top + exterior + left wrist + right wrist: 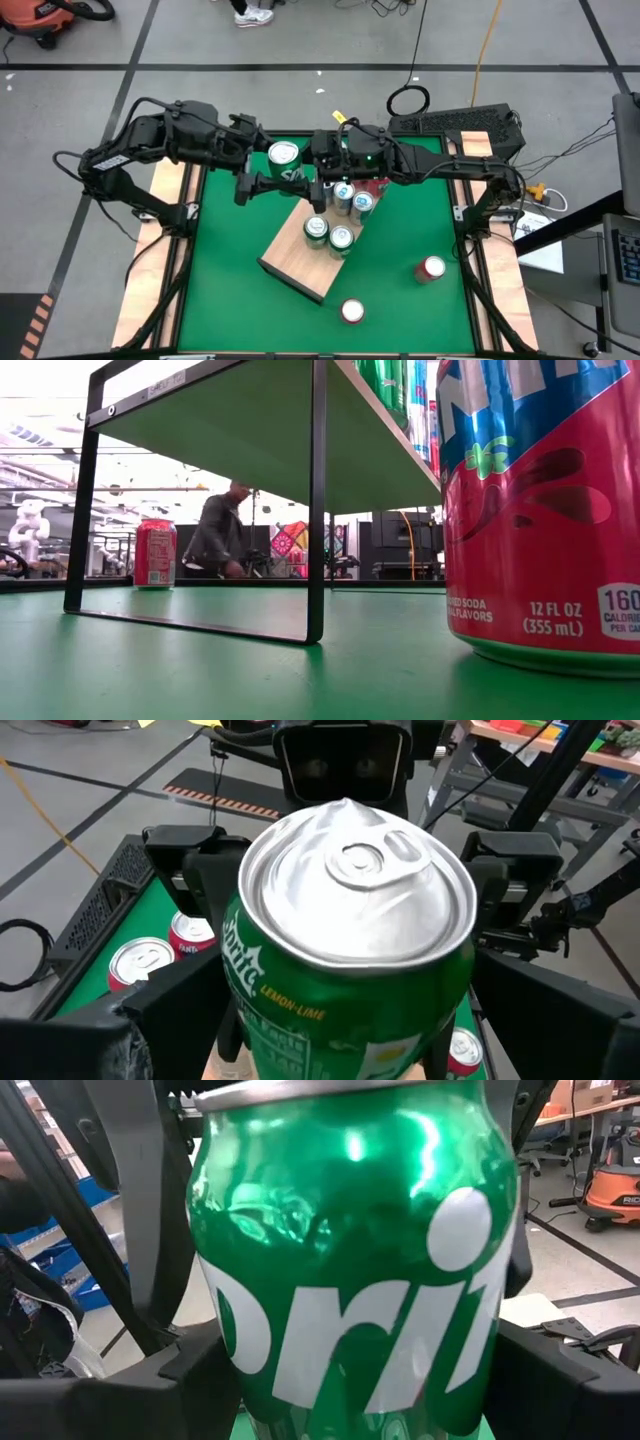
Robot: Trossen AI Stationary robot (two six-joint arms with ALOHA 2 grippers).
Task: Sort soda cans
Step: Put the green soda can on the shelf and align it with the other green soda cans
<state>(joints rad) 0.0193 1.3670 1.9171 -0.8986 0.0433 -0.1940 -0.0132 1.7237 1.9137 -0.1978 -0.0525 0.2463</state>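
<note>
A green Sprite can [286, 158] with a silver top is held above the table's far middle, between both grippers. My left gripper [270, 178] comes at it from the left and my right gripper [314, 165] from the right. The can fills the left wrist view [350, 920], top toward that camera, and the right wrist view [350, 1260], side-on. Several more cans [330, 232] stand on a light wooden board [295, 265]. Two red cans [430, 268] [352, 311] stand on the green table. My left gripper has the Sprite can's body [245, 1010] below its top, between its two fingers, one on either side. The can is lifted clear, its top tipped toward this arm. My right gripper has the same can's body wall [225, 1360] between its two fingers, coming from the opposite side. In the left wrist view its fingers [195, 880] flank the can's upper part.
The board stands raised on a black frame [316, 500] and slants across the table's middle. More cans [352, 198] stand close under the right gripper. One red can [155, 552] stands far off and another [540, 510] close to the low camera. A person [215, 535] is behind the table.
</note>
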